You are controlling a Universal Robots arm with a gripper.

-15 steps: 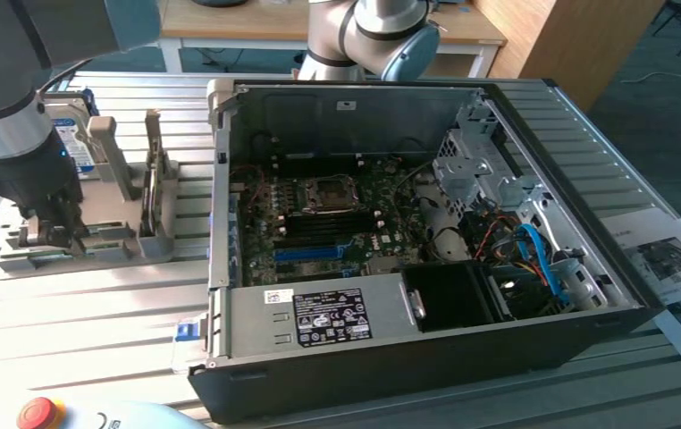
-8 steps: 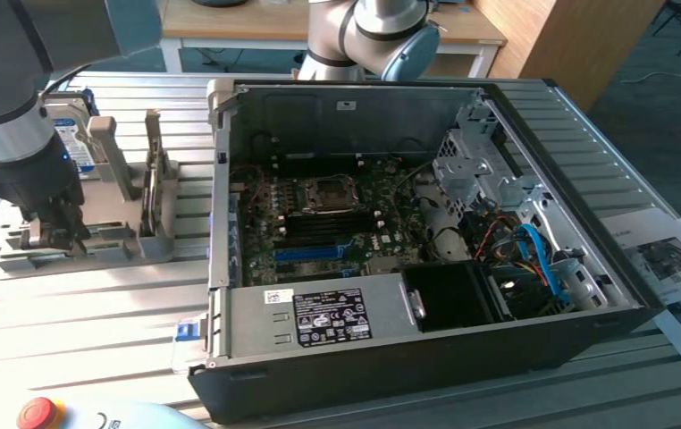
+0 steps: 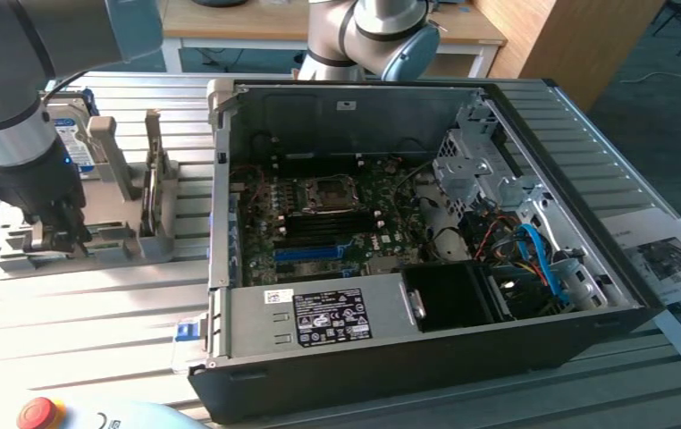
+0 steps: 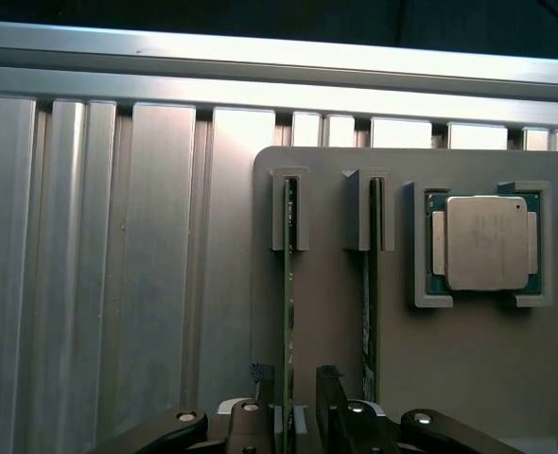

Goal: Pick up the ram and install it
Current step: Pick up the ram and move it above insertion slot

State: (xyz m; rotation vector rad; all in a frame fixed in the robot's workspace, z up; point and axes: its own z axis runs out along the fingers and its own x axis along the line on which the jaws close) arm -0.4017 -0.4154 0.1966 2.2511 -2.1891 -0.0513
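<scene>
Two ram sticks stand on edge in the slots of a grey holder plate (image 4: 336,331). In the wrist view they are thin green strips: one ram (image 4: 288,284) runs between my fingers, the other ram (image 4: 369,303) stands one slot over. My gripper (image 4: 294,375) is open and straddles the first stick, with a dark finger (image 4: 260,407) on one side, another on the other side, and a gap on both. In the exterior view the gripper (image 3: 54,234) hangs low over the holder (image 3: 114,243), at that view's left, beside the open computer case (image 3: 626,295).
A CPU chip (image 4: 482,243) sits in a pocket of the holder beside the sticks. The motherboard (image 3: 316,214) with a blue slot (image 3: 311,253) lies inside the case. A hard drive (image 3: 75,134) stands behind the arm. A red stop button (image 3: 37,413) is at the table's front.
</scene>
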